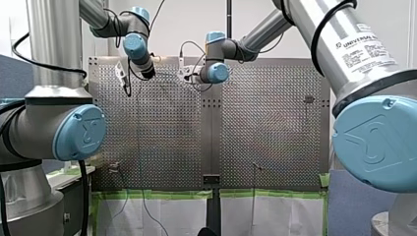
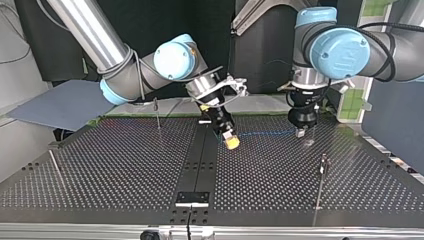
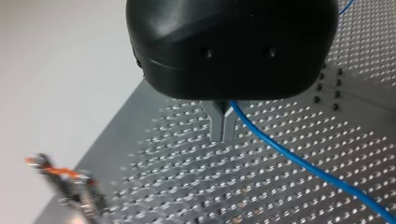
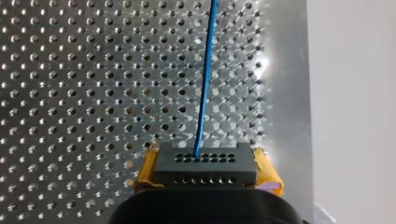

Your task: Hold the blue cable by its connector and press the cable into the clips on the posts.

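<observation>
In the right wrist view my right gripper point(image 4: 205, 155) is shut on a black block connector point(image 4: 205, 167), yellow pads point(image 4: 145, 169) on either side of it. The blue cable point(image 4: 204, 79) leaves the connector and runs straight ahead over the perforated plate. In the top view that cable point(image 2: 262, 133) stretches just above the table from my right gripper point(image 2: 231, 142) to my left gripper point(image 2: 301, 132). The left wrist view shows my left gripper point(image 3: 223, 135) with its metal fingers point(image 3: 217, 122) shut on the cable point(image 3: 299, 161), which trails off past them.
Thin posts stand on the perforated table point(image 2: 125, 170): one point(image 2: 157, 113) at the back in the top view's left half, one point(image 2: 56, 167) at its left, one with a clip point(image 2: 323, 162) at its front right. A clip with orange parts point(image 3: 65, 184) is beside my left gripper.
</observation>
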Controlling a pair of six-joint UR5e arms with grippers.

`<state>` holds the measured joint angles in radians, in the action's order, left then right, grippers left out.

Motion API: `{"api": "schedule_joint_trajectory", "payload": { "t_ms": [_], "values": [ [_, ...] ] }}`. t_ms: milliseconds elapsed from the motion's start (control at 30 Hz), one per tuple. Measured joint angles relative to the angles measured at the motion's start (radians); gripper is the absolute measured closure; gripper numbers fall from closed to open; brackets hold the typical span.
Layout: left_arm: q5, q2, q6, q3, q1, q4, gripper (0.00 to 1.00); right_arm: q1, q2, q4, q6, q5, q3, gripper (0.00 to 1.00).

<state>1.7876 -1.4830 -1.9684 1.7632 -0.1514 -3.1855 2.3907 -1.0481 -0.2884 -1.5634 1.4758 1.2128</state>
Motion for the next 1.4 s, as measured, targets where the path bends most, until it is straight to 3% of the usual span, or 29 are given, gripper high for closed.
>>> {"api": "schedule_joint_trajectory", "payload": {
  "t_ms": [300,533,1167,1400],
  "values": [
    [0.079,0.031,0.011,0.000,0.013,-0.011,1.00,0.011,-0.043,0.000,0.000,0.000,-0.001,1.00],
    [0.114,0.040,0.011,0.000,0.029,-0.017,1.00,0.018,-0.064,0.001,0.000,0.000,-0.001,1.00],
    [0.116,0.032,0.002,-0.001,0.099,0.107,1.00,0.054,-0.073,0.010,0.002,0.011,-0.001,1.00],
    [0.082,0.009,0.001,-0.001,0.151,0.125,1.00,0.058,-0.072,0.005,-0.002,0.013,-0.008,1.00]
  ]
}}
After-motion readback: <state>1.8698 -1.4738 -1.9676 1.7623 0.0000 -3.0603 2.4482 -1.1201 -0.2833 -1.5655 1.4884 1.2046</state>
